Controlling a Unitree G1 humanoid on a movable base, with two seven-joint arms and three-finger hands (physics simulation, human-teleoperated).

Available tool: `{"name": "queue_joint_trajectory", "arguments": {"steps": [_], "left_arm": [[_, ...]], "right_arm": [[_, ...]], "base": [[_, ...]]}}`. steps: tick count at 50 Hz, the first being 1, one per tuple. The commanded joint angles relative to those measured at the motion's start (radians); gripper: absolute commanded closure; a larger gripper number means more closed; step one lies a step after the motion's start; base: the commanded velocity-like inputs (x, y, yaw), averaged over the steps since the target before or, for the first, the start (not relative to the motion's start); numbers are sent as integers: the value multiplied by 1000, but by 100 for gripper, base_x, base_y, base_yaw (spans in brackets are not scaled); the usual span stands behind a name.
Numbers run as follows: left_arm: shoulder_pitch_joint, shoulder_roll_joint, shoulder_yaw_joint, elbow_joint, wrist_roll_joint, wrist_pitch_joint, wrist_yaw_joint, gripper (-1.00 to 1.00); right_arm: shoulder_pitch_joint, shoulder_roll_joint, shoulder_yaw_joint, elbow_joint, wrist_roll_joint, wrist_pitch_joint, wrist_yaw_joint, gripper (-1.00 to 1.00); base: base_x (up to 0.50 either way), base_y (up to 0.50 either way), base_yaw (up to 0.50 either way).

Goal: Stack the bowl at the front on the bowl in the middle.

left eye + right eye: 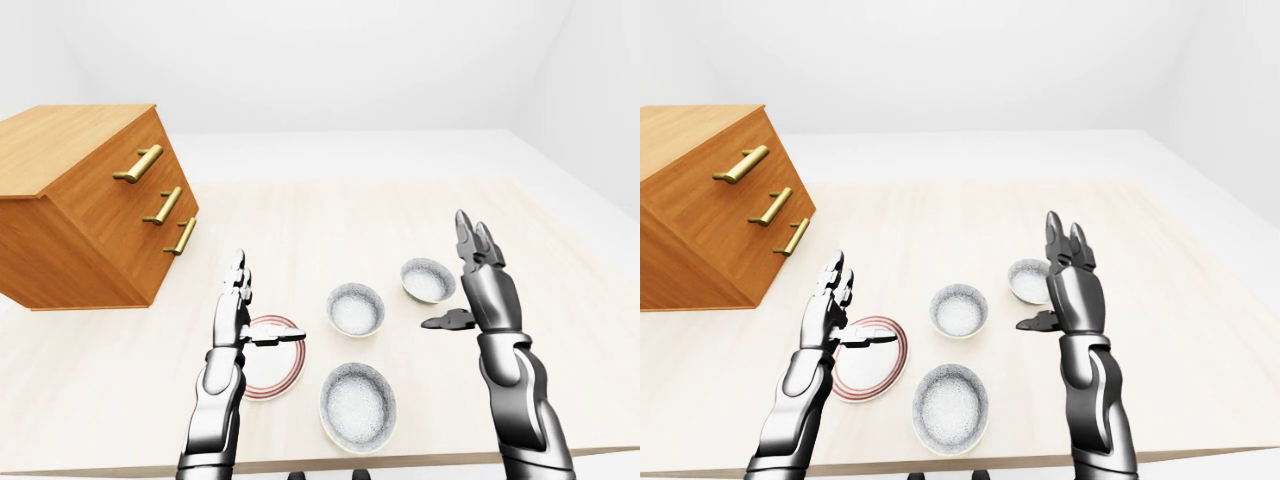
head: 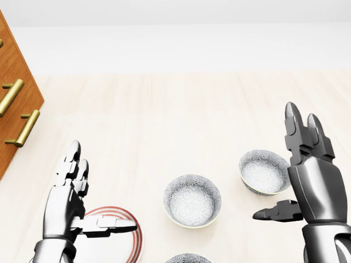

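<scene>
Three-drawer wooden chest (image 1: 90, 215) at the left of the pale table (image 1: 300, 220) shows all its handles whole only in the two eye views. The front bowl (image 1: 357, 405) too shows whole only there, a mere sliver in the head view, below the middle bowl (image 1: 355, 309). Left hand (image 1: 232, 315) and right hand (image 1: 485, 295) stand upright, fingers unclenched, empty.
</scene>
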Motion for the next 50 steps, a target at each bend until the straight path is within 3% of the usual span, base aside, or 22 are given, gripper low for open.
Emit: {"name": "queue_joint_trajectory", "arguments": {"steps": [1, 20, 34, 43, 50], "left_arm": [[0, 0, 1, 4, -1, -4, 0, -100], [7, -2, -4, -16, 3, 6, 2, -100], [0, 0, 1, 15, 1, -18, -1, -100], [5, -1, -2, -11, 1, 3, 0, -100], [3, 0, -1, -3, 2, -3, 0, -100]], "right_arm": [[3, -22, -13, 14, -179, 0, -59, -100], [11, -42, -8, 42, -371, 0, -133, -100], [11, -54, 5, 68, -492, 0, -186, -100], [2, -59, 29, 100, -564, 0, -222, -100], [-1, -61, 41, 106, -608, 0, -235, -100]], "base": [[0, 0, 0], [0, 0, 0], [0, 0, 0], [0, 0, 0], [0, 0, 0]]}}
